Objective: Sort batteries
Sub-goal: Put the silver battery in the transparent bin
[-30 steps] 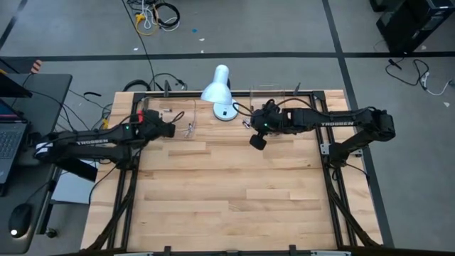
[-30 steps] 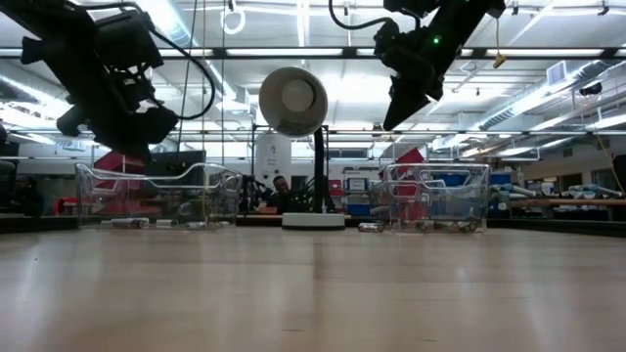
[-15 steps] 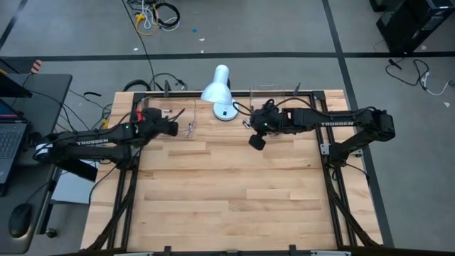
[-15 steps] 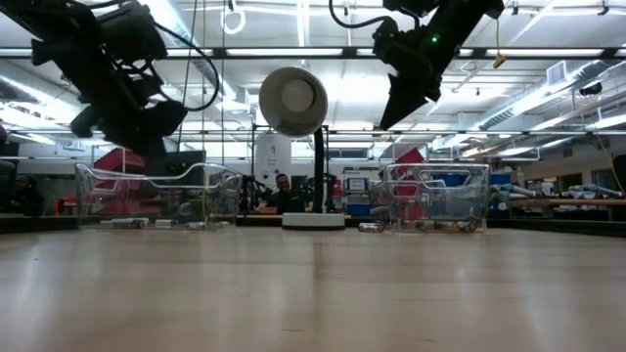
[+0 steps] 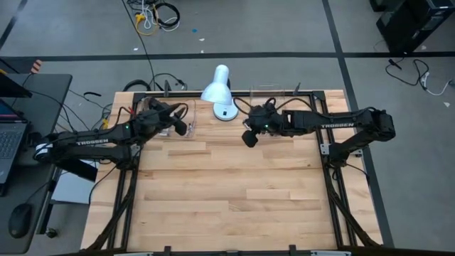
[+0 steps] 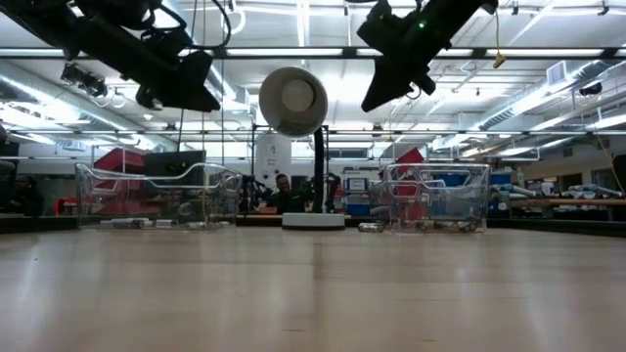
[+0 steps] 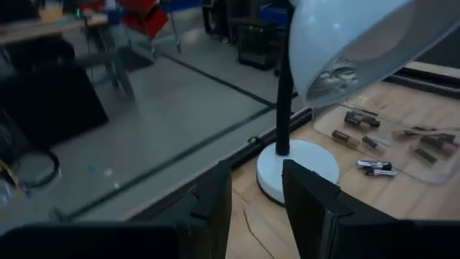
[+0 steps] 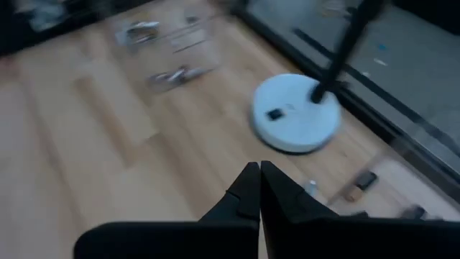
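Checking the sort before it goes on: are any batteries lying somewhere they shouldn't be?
Yes. A small battery lies on the bare table just outside the right clear tray, towards the lamp base. Others lie inside the trays.

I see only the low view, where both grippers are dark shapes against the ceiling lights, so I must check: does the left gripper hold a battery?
Observer: No. In its wrist view the left gripper stands open, with nothing between the fingers.
Operator: And the right one?
Observer: The right gripper is shut, fingertips together, and it holds nothing.
Operator: Where are batteries to pick?
Observer: Two silvery batteries lie close to the lamp base, at the border of the clear tray that holds the brown batteries. I cannot tell whether they are inside its rim.
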